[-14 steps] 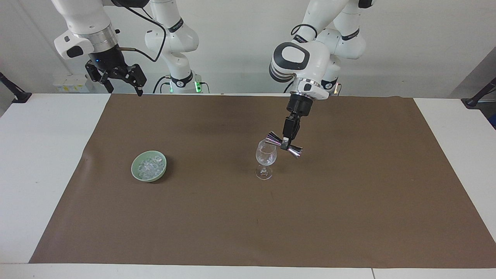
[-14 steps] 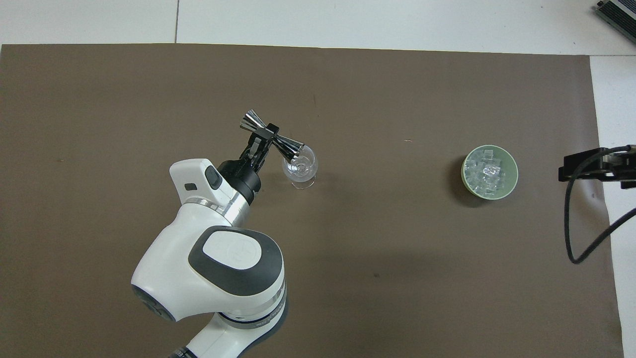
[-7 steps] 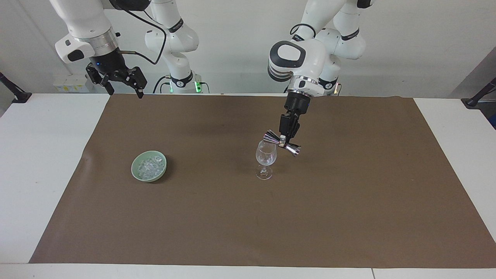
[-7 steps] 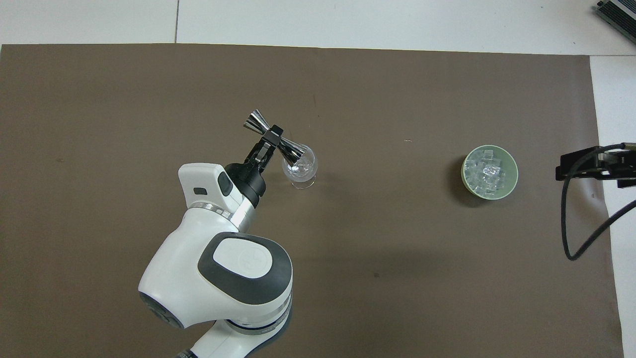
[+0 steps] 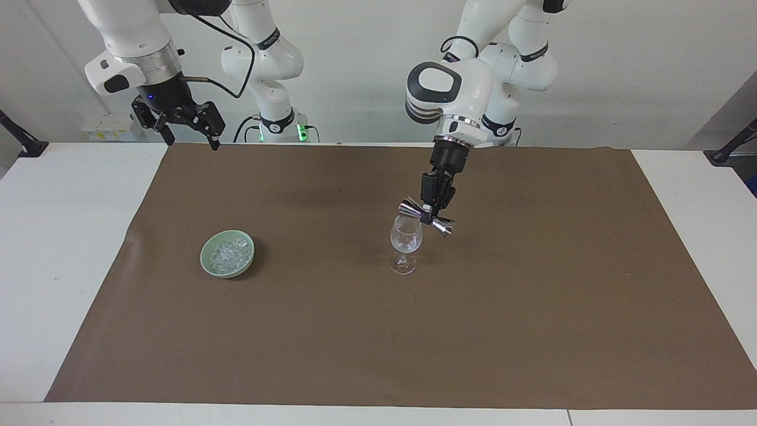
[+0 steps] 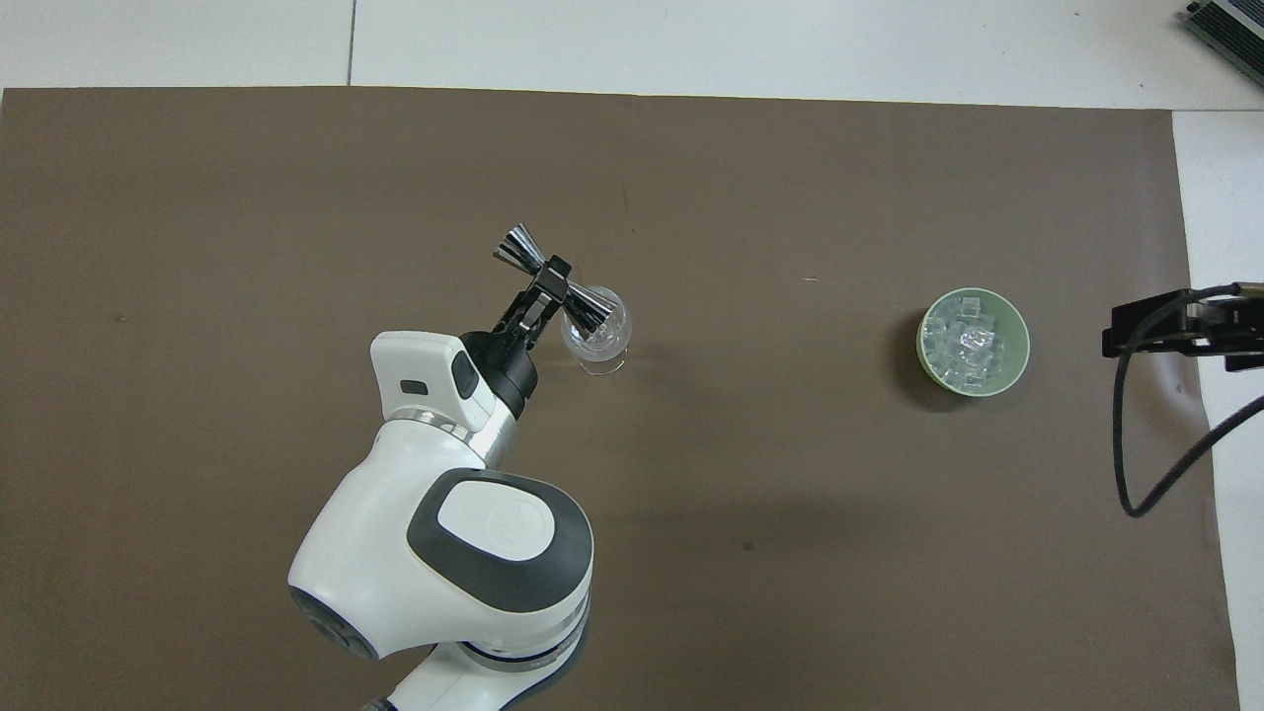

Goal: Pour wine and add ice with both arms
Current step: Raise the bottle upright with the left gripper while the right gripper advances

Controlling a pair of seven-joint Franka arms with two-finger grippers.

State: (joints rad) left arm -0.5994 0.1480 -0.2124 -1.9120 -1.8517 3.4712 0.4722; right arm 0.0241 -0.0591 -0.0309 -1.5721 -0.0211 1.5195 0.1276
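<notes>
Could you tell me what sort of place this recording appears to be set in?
Probably a robotics lab set up as a mock bar: a brown mat covers a white table, with a wine glass and a bowl of ice.

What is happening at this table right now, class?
The left tool is shut on a shiny double-ended jigger, tipped sideways with one end over the mouth of the wine glass that stands on the brown mat. The right tool waits open in the air above the mat's edge at its own end of the table. The green bowl of ice sits untouched on the mat, toward the right arm's end.
</notes>
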